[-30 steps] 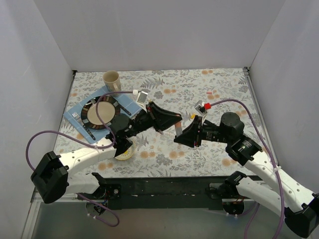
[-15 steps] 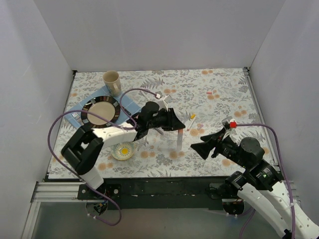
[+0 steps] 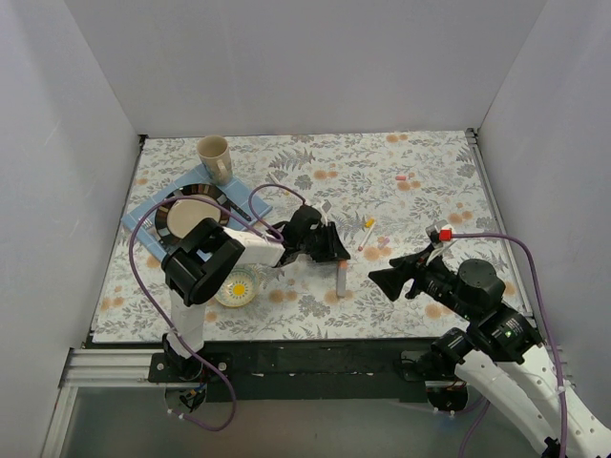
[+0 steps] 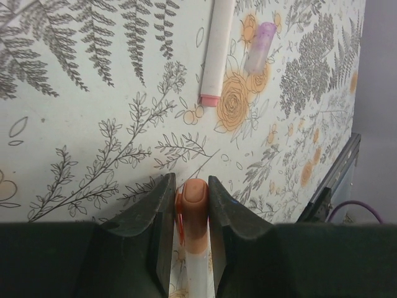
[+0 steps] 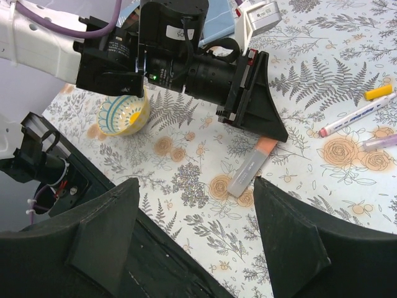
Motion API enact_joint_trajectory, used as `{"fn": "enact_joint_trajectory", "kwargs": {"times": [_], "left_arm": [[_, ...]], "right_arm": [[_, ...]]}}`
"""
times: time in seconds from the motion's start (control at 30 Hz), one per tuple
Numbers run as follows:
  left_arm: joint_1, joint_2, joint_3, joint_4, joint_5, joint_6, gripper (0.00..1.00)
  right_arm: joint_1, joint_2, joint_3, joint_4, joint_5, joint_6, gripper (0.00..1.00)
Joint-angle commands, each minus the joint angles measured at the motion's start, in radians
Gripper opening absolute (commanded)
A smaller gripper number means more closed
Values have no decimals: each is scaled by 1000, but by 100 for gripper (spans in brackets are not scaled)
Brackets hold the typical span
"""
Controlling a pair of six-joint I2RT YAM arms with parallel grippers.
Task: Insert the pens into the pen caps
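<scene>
Near bowl (image 5: 110,121) | left end effector (image 4: 193,197) clamped on orange pen (image 5: 249,169); right end effector (image 5: 195,186) apart | pink pen (image 4: 217,49), purple cap (image 4: 260,46) ahead

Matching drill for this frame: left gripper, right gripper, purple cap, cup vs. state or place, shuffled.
1. left gripper
2. right gripper
3. purple cap
4. cup

a. open, holding nothing
b. lying on the table beside the pink-tipped pen
c. shut on the orange pen
d. upright at the far left, behind the plate

Pairs: 1-c, 2-a, 3-b, 4-d
</scene>
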Motion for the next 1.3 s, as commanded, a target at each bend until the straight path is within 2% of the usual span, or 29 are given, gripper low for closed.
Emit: {"fn": "enact_joint_trajectory", "kwargs": {"times": [0.0, 0.13, 0.17, 0.2, 0.27, 0.37, 0.43, 0.47, 0.5, 0.57, 0.7, 0.83, 1.0, 1.27], "left_arm": [[3, -31, 22, -67, -117, 35, 23], [3, -58, 14, -101, -160, 51, 40], [3, -74, 16, -111, -163, 55, 50], [3, -84, 19, -116, -164, 58, 55], [3, -118, 24, -128, -160, 58, 62], [3, -161, 69, -194, -172, 74, 67], [5, -227, 99, -239, -230, 92, 79], [6, -252, 103, -271, -254, 106, 91], [8, -306, 103, -301, -294, 116, 98], [25, -360, 94, -345, -301, 149, 98], [54, -506, 59, -415, -373, 233, 98], [63, -659, 14, -495, -515, 330, 98], [65, -778, -67, -507, -598, 425, 98], [63, -859, -88, -523, -693, 489, 98]], "right_arm": [[-1, 3, 8, 50, -4, -8, 80], [-1, 16, 7, 47, 5, -6, 80], [-1, 21, 5, 49, 7, -3, 80], [1, 26, 4, 49, 10, 0, 80], [-1, 41, -10, 62, 40, 18, 80], [-1, 96, -35, 63, 157, 119, 79], [-1, 177, -27, 59, 236, 206, 78], [-1, 209, -23, 61, 263, 231, 77], [1, 284, -12, 61, 295, 253, 76], [1, 366, 34, 56, 393, 299, 74], [-3, 602, 151, 11, 550, 398, 65], [-9, 783, 269, -77, 643, 527, 54], [-50, 1008, 367, -126, 602, 642, 49], [-90, 1242, 482, -88, 545, 639, 44]]}}
